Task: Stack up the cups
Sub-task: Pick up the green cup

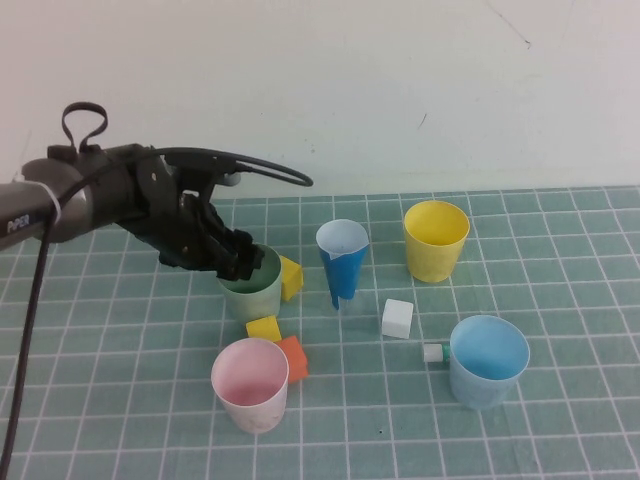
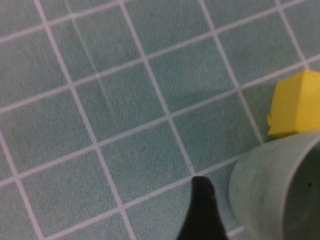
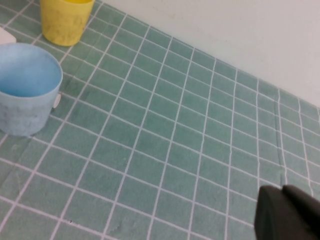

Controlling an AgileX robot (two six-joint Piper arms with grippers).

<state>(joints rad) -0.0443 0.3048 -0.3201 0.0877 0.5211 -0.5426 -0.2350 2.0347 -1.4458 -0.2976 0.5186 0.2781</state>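
Note:
The sage green cup stands upright left of centre. My left gripper is at its back-left rim and open. In the left wrist view one dark fingertip stands just outside the green cup's wall, with a gap between them; the other finger is hidden. The pink cup stands in front of it, the light blue cup at the front right and the yellow cup at the back right. My right gripper hovers shut over bare mat, to the right of the blue cup and the yellow cup.
A dark blue cone-shaped cup stands in the middle. Yellow blocks and an orange block lie around the green cup. A white block and a small white-green piece lie near the blue cup.

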